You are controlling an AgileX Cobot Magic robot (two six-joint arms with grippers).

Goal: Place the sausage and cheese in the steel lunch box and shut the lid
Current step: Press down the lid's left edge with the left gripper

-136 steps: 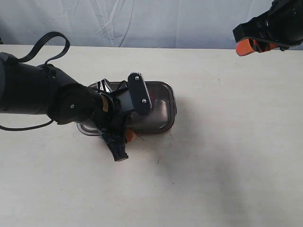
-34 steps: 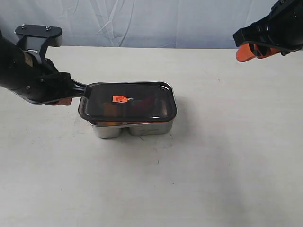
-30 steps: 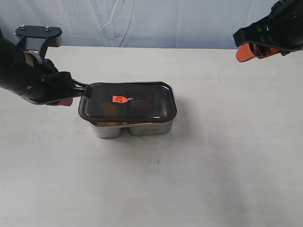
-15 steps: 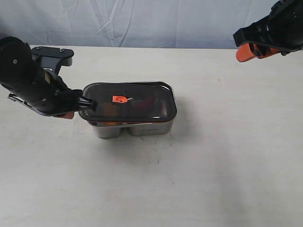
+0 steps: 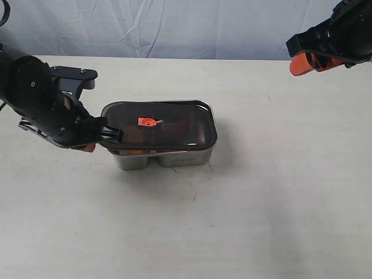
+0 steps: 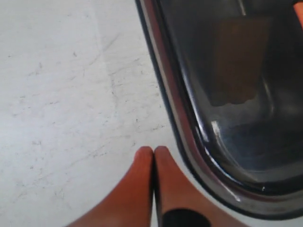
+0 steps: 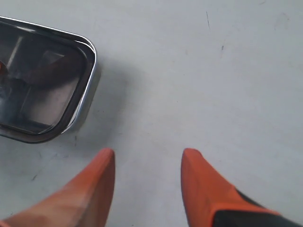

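The steel lunch box (image 5: 174, 157) stands mid-table with the dark translucent lid (image 5: 174, 136) lying on top, its orange valve tab (image 5: 146, 121) facing up. Through the lid (image 6: 189, 151) a dim yellow-orange block shows, the cheese (image 6: 234, 61). A reddish shape under the lid (image 7: 28, 132) may be the sausage (image 7: 49, 68). My left gripper (image 6: 153, 152) is shut and empty, its tips just off the lid's rim at the box's left end (image 5: 87, 147). My right gripper (image 7: 147, 156) hangs open and empty, high at the far right (image 5: 307, 61), away from the box (image 7: 87, 94).
The pale tabletop (image 5: 261, 203) stretches all round the box. A light cloth backdrop (image 5: 174, 23) closes off the far edge. My left arm's dark body (image 5: 40, 99) sits over the table's left part.
My left arm has turned and shifted in toward the box's left end, and its gripper has closed. Lid, box and right gripper have not moved.
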